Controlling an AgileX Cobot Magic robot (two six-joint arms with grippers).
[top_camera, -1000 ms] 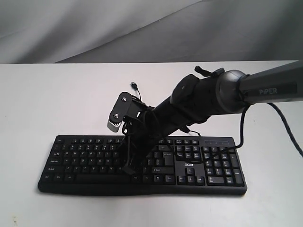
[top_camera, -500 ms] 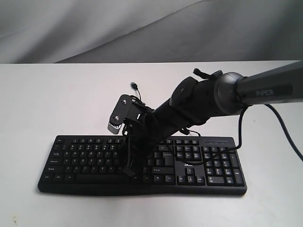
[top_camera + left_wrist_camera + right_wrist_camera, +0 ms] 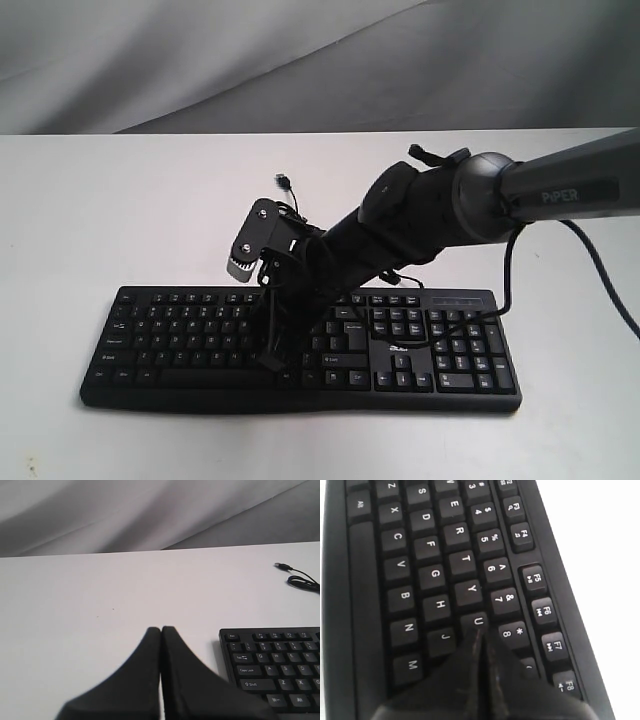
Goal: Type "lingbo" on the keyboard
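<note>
Exterior view gives me the keyboard (image 3: 180, 335) lying flat on the near part of the white desk (image 3: 100, 200). Its long side runs across the picture, with the number pad at the right end. My right arm (image 3: 560, 185) comes in from the right and slopes down across the middle. That puts the right gripper (image 3: 272, 360) low over the letter block, roughly at the centre of the main keys.

From the right wrist camera I see its jaws clenched tight with nothing between them, forming one black point. The tip lies over the near edge of the U key (image 3: 478, 621), with the J key (image 3: 444, 637) and the 8 key (image 3: 512, 631) just beside it on either side. Whether the tip is touching the key or sits just above it, I cannot tell.

Left wrist camera shows the left gripper (image 3: 161, 630), its jaws also clenched on nothing. It is above bare desk, near the keyboard's Esc corner but off the keys. Beyond that corner the keyboard's thin black cable (image 3: 300, 577) lies loose on the desk, and its plug (image 3: 282, 566) is free. Grey cloth (image 3: 200, 60) hangs behind the desk.
</note>
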